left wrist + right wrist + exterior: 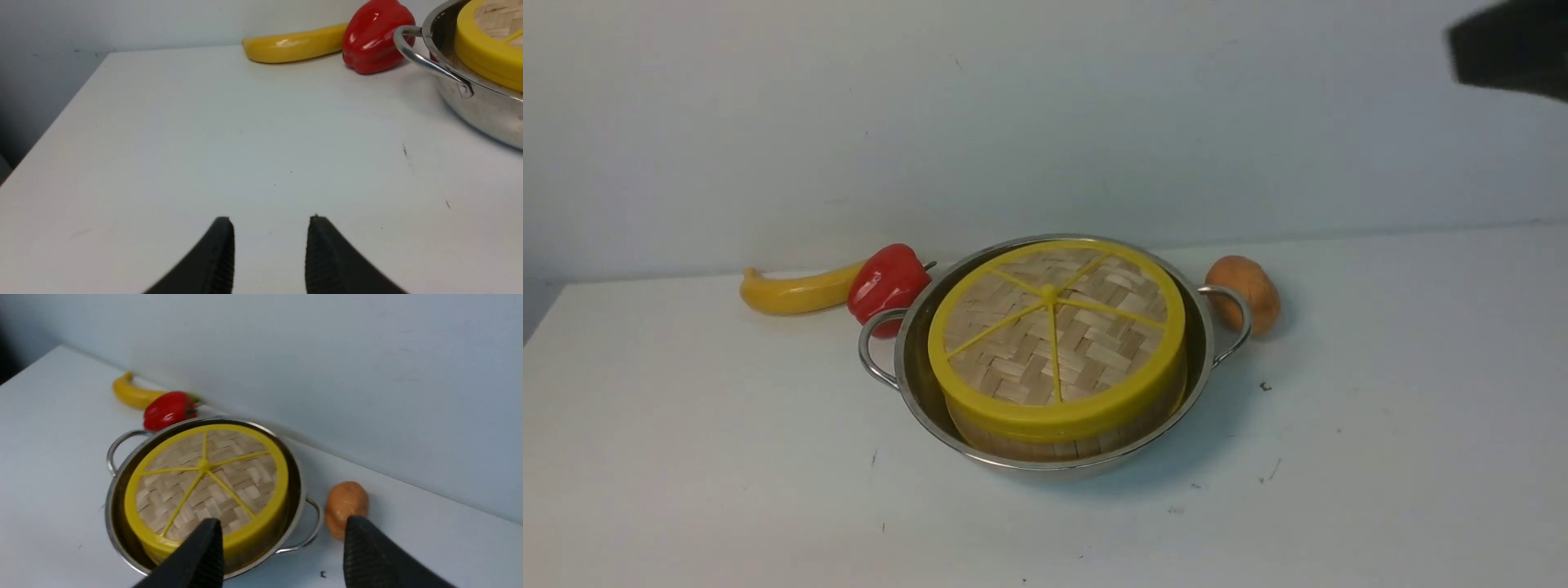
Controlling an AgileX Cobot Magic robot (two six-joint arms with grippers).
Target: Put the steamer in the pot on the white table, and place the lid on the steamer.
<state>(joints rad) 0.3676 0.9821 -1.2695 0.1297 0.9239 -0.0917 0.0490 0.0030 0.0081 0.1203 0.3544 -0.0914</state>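
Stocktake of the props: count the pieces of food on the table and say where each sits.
3. The banana lies far left by the wall, the red pepper against the pot's left handle, the potato behind its right handle. The lidded steamer could hide more.

No text, labels, brand marks or numbers can be read anywhere in these views, honestly. Nothing is printed on the lid (1055, 331), the pot (907, 359) or the white table (686, 457); only a few tiny dark specks are seen there.
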